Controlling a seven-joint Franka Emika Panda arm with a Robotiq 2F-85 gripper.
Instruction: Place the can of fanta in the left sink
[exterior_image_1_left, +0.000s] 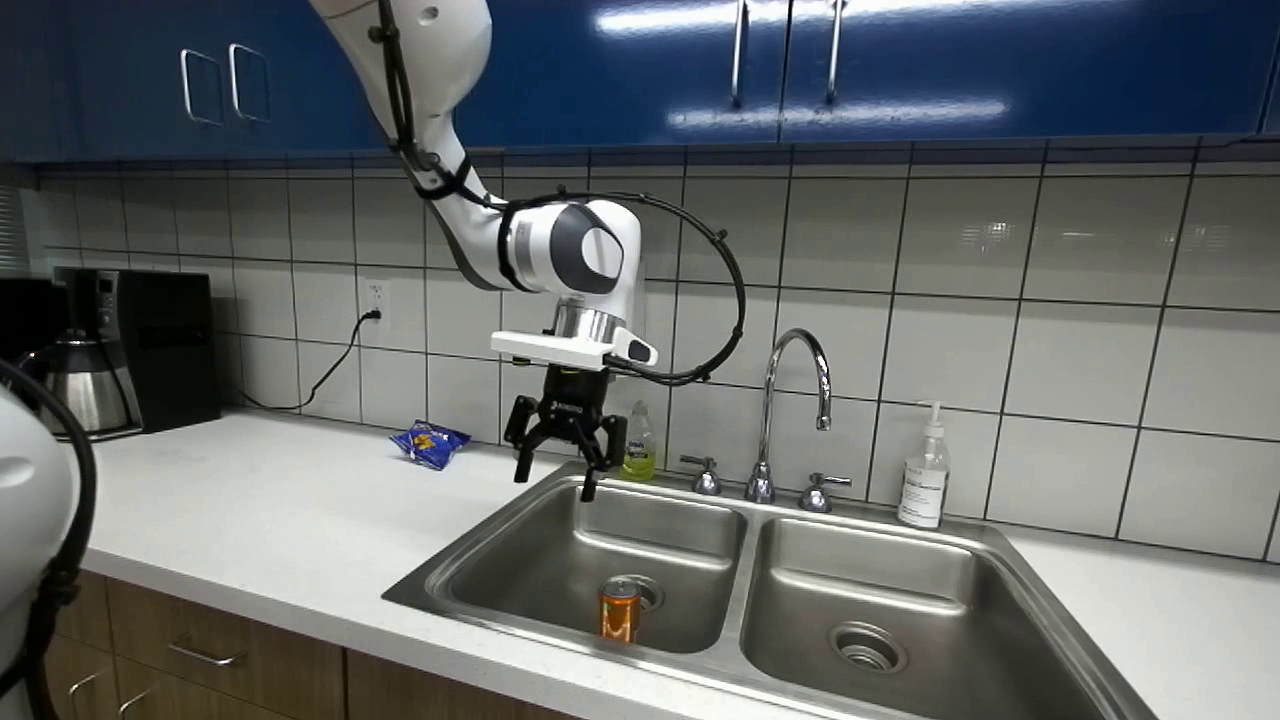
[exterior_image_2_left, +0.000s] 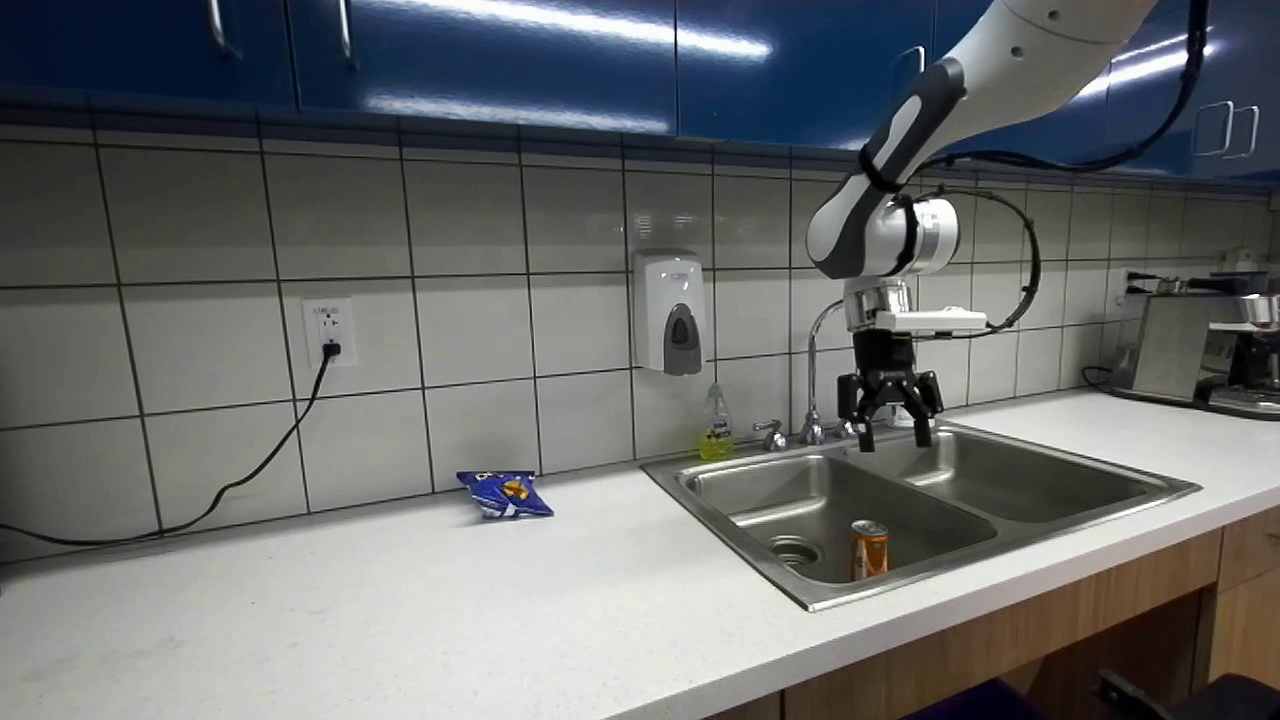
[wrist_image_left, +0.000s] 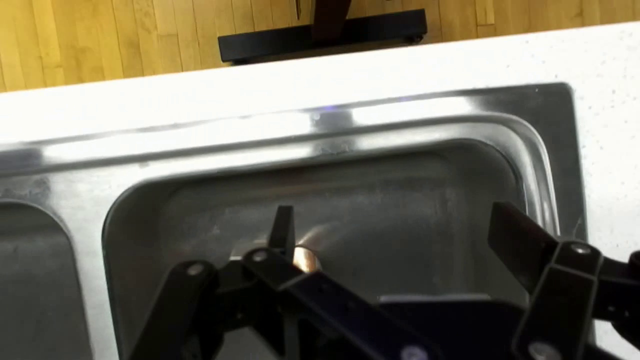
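Note:
The can of fanta (exterior_image_1_left: 619, 612) is orange with a metallic top. It stands upright inside the left sink (exterior_image_1_left: 520, 565), near its front wall and beside the drain. The can (exterior_image_2_left: 869, 552) and the left sink (exterior_image_2_left: 915, 520) also show in an exterior view. My gripper (exterior_image_1_left: 555, 485) is open and empty, above the back of the sink and clear of the can. In an exterior view the gripper (exterior_image_2_left: 895, 440) points down. In the wrist view the open gripper (wrist_image_left: 393, 230) is over the left sink (wrist_image_left: 370, 200); its finger hides most of the can (wrist_image_left: 305, 259).
The right basin (exterior_image_1_left: 900, 600) lies beside the left one. A faucet (exterior_image_1_left: 770, 420), a green soap bottle (exterior_image_1_left: 639, 450) and a pump bottle (exterior_image_1_left: 925, 475) stand behind the sink. A blue packet (exterior_image_2_left: 505, 494) lies on the counter (exterior_image_2_left: 400, 600). A wall dispenser (exterior_image_2_left: 669, 310) hangs above.

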